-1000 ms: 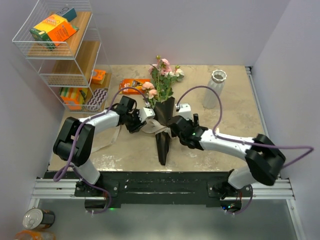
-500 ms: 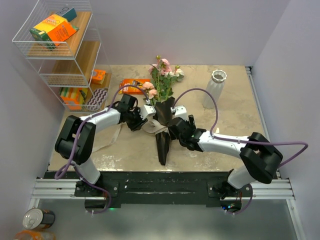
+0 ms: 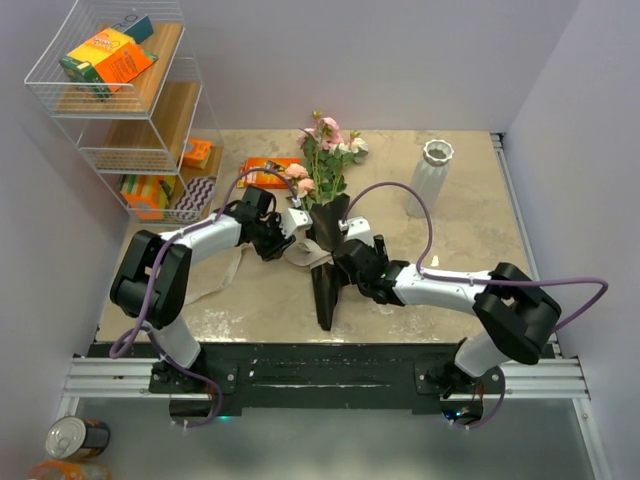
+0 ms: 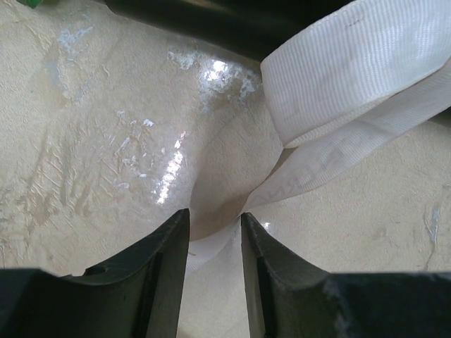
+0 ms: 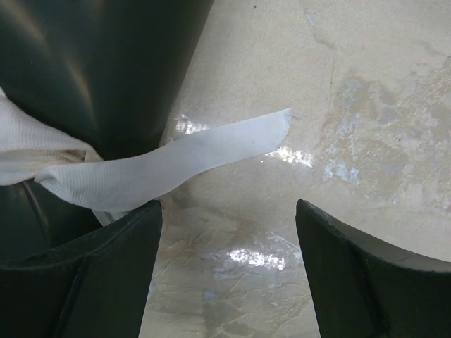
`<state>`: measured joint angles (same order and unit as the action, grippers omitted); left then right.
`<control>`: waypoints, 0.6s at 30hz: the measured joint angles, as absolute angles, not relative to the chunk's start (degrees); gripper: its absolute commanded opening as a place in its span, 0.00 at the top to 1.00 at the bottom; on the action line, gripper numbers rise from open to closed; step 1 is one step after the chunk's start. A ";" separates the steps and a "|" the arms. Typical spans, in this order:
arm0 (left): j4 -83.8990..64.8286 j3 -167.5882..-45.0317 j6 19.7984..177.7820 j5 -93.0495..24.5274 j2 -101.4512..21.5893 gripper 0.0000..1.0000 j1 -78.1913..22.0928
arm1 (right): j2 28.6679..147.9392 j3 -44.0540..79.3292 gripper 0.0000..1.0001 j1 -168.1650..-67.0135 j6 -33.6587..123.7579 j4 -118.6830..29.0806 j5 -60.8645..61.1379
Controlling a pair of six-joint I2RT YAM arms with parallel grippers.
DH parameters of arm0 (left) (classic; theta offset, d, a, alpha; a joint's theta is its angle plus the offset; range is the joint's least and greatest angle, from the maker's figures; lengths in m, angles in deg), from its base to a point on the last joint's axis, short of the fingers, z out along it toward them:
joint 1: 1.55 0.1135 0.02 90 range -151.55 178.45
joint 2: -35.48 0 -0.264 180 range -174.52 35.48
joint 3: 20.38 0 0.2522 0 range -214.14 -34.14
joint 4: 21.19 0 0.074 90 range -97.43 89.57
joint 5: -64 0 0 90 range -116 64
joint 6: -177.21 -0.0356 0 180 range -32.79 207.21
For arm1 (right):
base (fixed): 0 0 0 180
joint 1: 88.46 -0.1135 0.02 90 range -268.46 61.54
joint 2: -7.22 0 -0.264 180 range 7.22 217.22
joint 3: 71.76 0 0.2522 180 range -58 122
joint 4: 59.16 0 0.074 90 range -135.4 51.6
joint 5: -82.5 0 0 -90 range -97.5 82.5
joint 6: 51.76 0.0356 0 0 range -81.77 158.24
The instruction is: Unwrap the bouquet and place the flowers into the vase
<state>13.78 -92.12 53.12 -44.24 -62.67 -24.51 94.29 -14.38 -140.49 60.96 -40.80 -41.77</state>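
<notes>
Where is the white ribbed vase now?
In the top view, the white ribbed vase stands at the far right of the beige table, right of the pink-flowered bouquet.

Pale lavender walls (image 3: 400, 60) on three sides. Beige mottled stone-look surface (image 3: 450, 270), glossy glare patches. White wire shelf (image 3: 140, 120) with wooden boards at far left corner. Aluminium rail (image 3: 110, 377) along near edge. Below, tin can (image 3: 72, 437) on grey floor (image 3: 330, 445).

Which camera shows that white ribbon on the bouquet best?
The left wrist view: the white ribbon fills it, one strand running between the left gripper's fingers. The right wrist view shows only a loose tail; the top view shows it tiny.
</notes>
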 measured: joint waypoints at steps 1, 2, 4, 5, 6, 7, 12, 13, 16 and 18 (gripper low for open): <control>13.93 -92.20 53.12 -44.24 -62.67 0.59 -24.51 | 94.29 -14.77 0.20 -140.86 61.20 -40.88 -41.83; 14.06 -92.23 53.12 -44.24 -62.67 0.59 -24.51 | 94.29 -15.26 0.21 -141.39 61.41 -41.08 -41.83; 14.22 -92.23 53.12 -44.24 -62.67 0.59 -24.51 | 94.29 -15.95 0.21 -142.20 61.68 -40.99 -42.07; 14.37 -92.23 53.12 -44.24 -62.67 0.59 -24.51 | 94.29 -16.00 0.21 -142.50 61.70 -40.82 -42.44; 14.48 -92.23 53.12 -44.24 -62.67 0.59 -24.51 | 94.29 -16.00 0.22 -142.61 61.68 -40.86 -42.73; 14.52 -92.23 53.12 -44.24 -62.67 0.59 -24.51 | 94.29 -15.91 0.22 -142.68 61.68 -40.90 -43.03; 14.52 -92.23 53.12 -44.26 -62.67 0.58 -24.51 | 95.23 -15.47 0.25 -142.68 61.28 -41.65 -46.22; 14.52 -92.23 53.12 -44.26 -62.67 0.58 -24.51 | 95.23 -15.47 0.25 -142.68 61.24 -41.74 -46.86; 14.52 -92.23 53.12 -44.24 -62.67 0.58 -24.51 | 95.23 -15.47 0.25 -142.68 61.00 -42.37 -48.87; 14.52 -92.23 53.12 -44.24 -62.67 0.57 -24.51 | 95.23 -15.47 0.25 -142.68 60.65 -42.83 -49.76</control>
